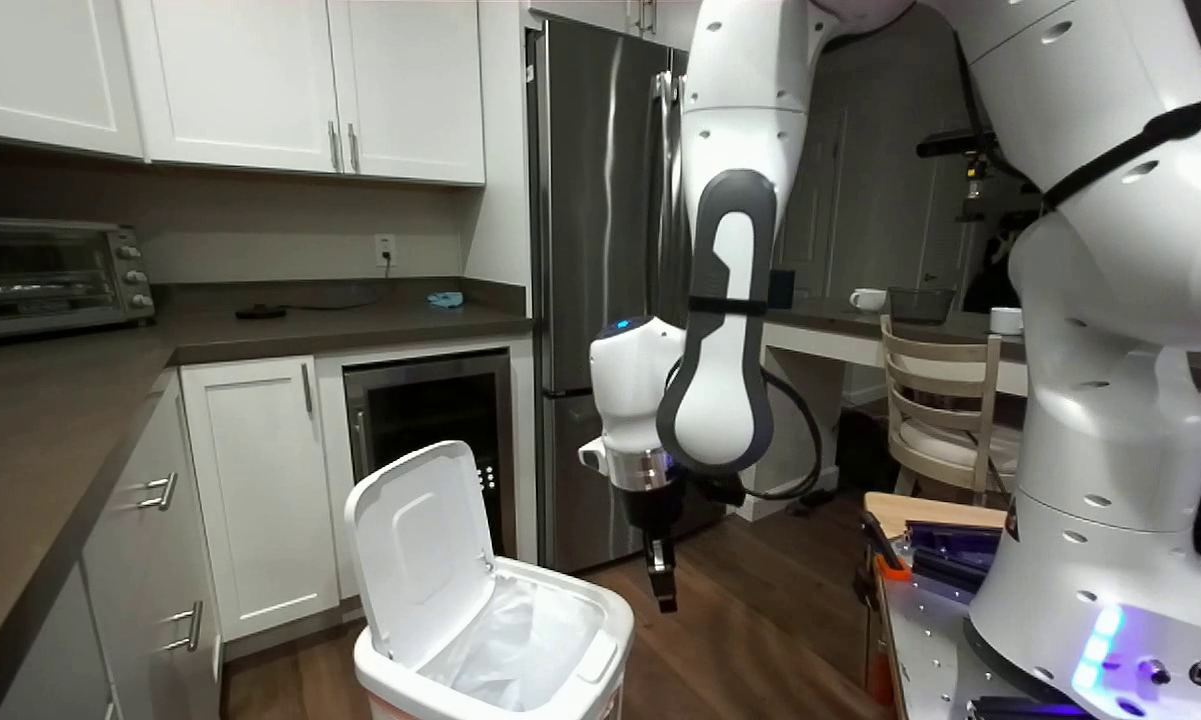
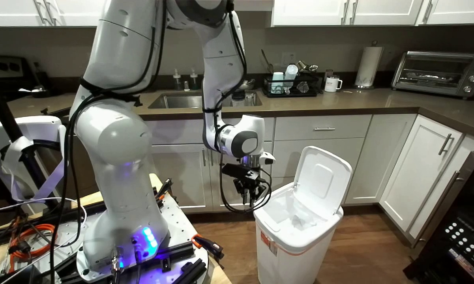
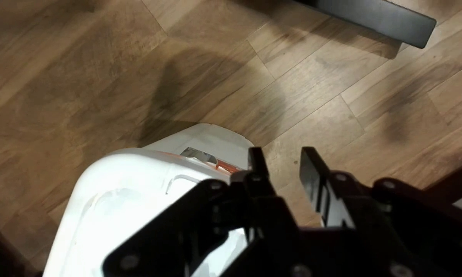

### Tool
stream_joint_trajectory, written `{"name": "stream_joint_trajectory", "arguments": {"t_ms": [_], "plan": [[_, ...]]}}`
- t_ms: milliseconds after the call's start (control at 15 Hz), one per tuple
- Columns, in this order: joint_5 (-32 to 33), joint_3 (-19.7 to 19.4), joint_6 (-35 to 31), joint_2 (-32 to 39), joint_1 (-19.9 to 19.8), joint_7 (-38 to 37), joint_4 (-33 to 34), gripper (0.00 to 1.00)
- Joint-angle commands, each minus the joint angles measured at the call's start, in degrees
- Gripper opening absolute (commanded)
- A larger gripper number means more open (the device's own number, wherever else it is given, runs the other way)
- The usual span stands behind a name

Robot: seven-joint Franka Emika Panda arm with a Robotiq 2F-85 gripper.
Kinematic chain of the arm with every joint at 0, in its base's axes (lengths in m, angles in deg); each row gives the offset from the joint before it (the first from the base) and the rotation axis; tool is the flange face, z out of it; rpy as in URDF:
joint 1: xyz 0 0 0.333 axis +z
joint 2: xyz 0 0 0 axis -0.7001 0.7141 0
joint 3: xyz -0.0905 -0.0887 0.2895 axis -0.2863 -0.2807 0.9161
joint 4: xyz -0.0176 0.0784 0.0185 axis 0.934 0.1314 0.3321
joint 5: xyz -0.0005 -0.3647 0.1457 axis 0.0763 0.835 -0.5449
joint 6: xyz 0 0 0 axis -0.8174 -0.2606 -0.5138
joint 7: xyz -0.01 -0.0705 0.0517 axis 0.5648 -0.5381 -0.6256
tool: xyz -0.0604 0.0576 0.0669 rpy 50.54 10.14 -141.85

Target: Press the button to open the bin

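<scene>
Bin point(image 2: 290, 258) stands on floor point(image 2: 373, 240) near fingers point(image 3: 311, 177), lid point(image 2: 321, 181) standing up. Fingers apart, holding nothing. We guess bin is light, stiff and smooth, may slide if pushed hard. For holding, we pick rim point(image 1: 616, 608); for pressing, soft poke on button-like patch point(image 1: 597, 660).

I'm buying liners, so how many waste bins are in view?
1: the white bin, seen in all three views, standing on the wooden floor with its lid raised. Others could be hidden behind the arm.
</scene>
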Motion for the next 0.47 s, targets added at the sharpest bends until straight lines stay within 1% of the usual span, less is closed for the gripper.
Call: {"name": "stream_joint_trajectory", "arguments": {"t_ms": [0,133,200,267,333,400], "plan": [[5.0,-2.7,1.2,-14.3,2.7,-2.2,-10.7,0.61],[8.3,-4.1,1.9,-20.6,2.8,-3.4,-15.2,0.74],[6.1,-0.8,5.9,-18.9,-0.1,-1.3,-9.2,0.8],[5.8,-0.2,7.3,-21.7,-1.4,-0.9,-10.4,0.88],[6.9,-0.1,9.0,-23.8,-2.1,-1.5,-10.0,0.93],[6.5,1.4,5.7,-19.1,-2.5,-2.3,-9.3,0.75]]}}
